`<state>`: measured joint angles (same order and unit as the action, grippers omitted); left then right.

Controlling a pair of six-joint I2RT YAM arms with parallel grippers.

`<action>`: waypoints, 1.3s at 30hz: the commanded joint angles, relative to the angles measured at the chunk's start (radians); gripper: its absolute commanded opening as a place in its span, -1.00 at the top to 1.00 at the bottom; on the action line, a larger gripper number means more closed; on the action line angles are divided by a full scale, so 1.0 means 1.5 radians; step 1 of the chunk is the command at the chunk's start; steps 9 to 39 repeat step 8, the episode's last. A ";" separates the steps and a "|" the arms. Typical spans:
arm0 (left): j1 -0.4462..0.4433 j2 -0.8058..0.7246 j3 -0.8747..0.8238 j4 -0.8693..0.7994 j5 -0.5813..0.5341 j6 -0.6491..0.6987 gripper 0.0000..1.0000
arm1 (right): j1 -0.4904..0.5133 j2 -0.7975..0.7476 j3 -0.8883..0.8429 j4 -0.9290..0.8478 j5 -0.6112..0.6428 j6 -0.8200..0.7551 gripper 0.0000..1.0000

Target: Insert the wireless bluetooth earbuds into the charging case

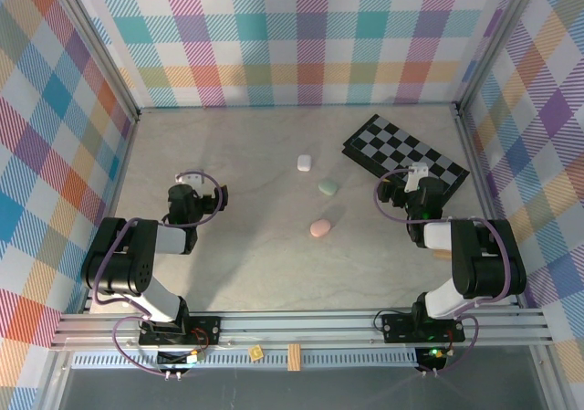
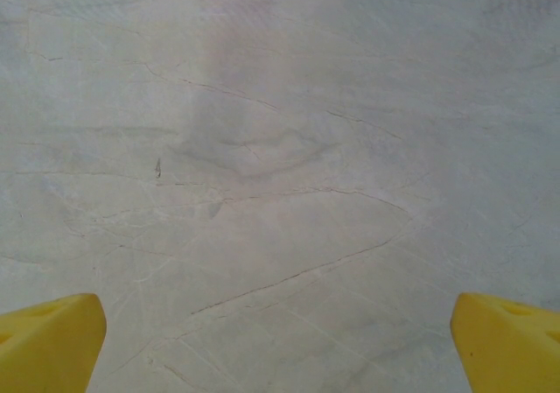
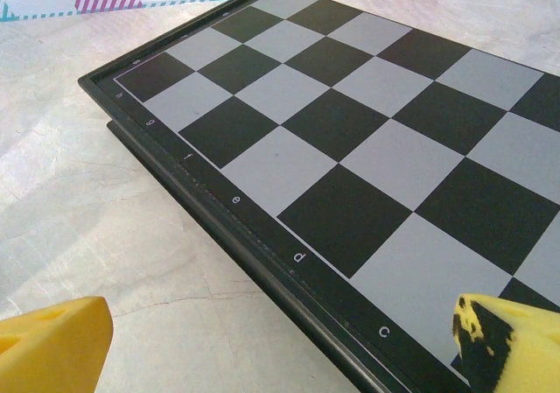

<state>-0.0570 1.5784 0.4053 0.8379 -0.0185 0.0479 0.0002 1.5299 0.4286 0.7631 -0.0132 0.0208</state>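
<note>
Left fingers [image 2: 48,345]: they were opened wide, with one yellow tip at each lower corner of the left wrist view. They held nothing, and only bare surface [image 2: 280,165] lay between and ahead of them.
Right fingers [image 3: 52,345]: they were also opened wide and held nothing. The left tip hung over bare surface. The right tip, yellow with black marks, hung over the near-left edge of the chessboard [image 3: 350,122].
Left arm [image 1: 137,255]: it stood at the near-left part of the surface, with its wrist turned toward the far edge, well apart from the cases.
Right arm [image 1: 465,264]: it stood at the near-right part, with its wrist at the near corner of the chessboard [image 1: 401,150].
White case [image 1: 304,162]: it lay about the middle of the surface and was the farthest of the three from the near edge.
Mint green case [image 1: 328,187]: it lay just nearer and a little toward the right edge, apart from the white one.
Pink case [image 1: 320,228]: it was the nearest of the three to the near edge, apart from the mint green one.
Cases: all three lay between the two arms, touched by no fingers. I could not tell whether their lids were shut.
Chessboard: it lay flat and slanted in the far-right part of the surface, close to the right edge.
</note>
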 commanded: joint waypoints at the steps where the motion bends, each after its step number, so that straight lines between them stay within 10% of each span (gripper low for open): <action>1: 0.006 0.001 0.011 0.003 0.007 -0.006 -0.99 | 0.000 0.002 -0.002 0.022 -0.013 -0.005 -0.98; 39: 0.006 0.002 0.011 0.002 0.006 -0.006 -1.00 | -0.001 0.002 -0.002 0.022 -0.013 -0.006 -0.98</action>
